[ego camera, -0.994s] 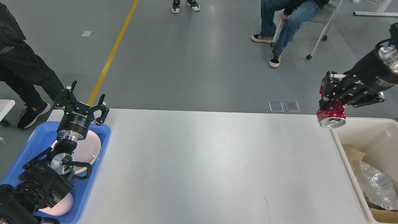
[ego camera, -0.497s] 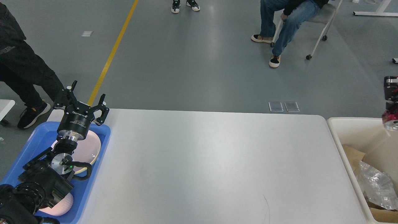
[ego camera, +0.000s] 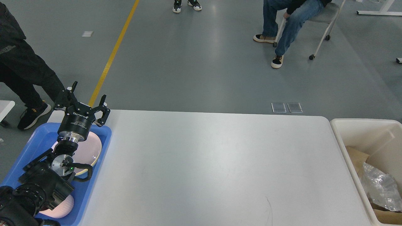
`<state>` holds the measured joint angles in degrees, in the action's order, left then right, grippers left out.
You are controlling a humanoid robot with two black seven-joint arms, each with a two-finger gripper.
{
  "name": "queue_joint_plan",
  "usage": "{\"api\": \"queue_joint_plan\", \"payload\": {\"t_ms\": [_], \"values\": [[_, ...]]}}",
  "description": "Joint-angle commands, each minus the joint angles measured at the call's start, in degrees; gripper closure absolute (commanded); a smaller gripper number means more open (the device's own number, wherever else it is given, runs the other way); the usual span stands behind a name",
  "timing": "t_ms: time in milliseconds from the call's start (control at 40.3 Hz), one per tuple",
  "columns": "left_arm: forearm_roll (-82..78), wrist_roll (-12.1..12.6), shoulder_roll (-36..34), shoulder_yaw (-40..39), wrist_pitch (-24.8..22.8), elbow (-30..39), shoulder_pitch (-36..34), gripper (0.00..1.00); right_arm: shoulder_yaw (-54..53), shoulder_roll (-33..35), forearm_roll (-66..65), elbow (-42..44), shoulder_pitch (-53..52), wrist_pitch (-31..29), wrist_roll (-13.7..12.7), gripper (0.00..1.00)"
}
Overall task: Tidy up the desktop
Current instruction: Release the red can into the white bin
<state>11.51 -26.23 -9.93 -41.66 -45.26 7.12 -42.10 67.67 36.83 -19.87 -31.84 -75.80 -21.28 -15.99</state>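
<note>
The desktop is a large white table top with rounded corners, and nothing lies on it. My left gripper is open and empty, held above the far end of the blue tray at the desktop's left side. My right arm and its gripper are out of view. The red can seen earlier is out of view too.
The blue tray holds pink plates. A cream bin at the right holds cardboard and clear plastic wrap. A person stands at the far left; another sits on a chair beyond the table.
My right arm, shut on a red can, moved right over the bin and left the view. My left arm has not moved.
</note>
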Motion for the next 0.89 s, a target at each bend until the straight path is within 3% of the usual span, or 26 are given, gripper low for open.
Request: {"api": "queue_joint_plan", "payload": {"t_ms": [0, 298, 571, 720, 869], "values": [[0.0, 0.04, 0.0, 0.0, 0.0, 0.0, 0.0, 0.04, -0.08, -2.28, 0.36, 3.01, 5.83, 2.12, 0.0, 1.0], [0.0, 0.04, 0.0, 0.0, 0.0, 0.0, 0.0, 0.04, -2.36, -7.56, 0.89, 7.32, 16.03, 11.17, 0.0, 1.0], [0.0, 0.04, 0.0, 0.0, 0.0, 0.0, 0.0, 0.04, -5.17, -11.34, 0.89, 8.9, 21.39, 12.14, 0.0, 1.0], [0.0, -0.05, 0.0, 0.0, 0.0, 0.0, 0.0, 0.04, -7.02, -11.69, 0.89, 9.17, 21.92, 12.14, 0.17, 0.9], [0.0, 0.04, 0.0, 0.0, 0.0, 0.0, 0.0, 0.04, -7.2, -11.69, 0.89, 9.08, 22.19, 12.14, 0.17, 0.89]]}}
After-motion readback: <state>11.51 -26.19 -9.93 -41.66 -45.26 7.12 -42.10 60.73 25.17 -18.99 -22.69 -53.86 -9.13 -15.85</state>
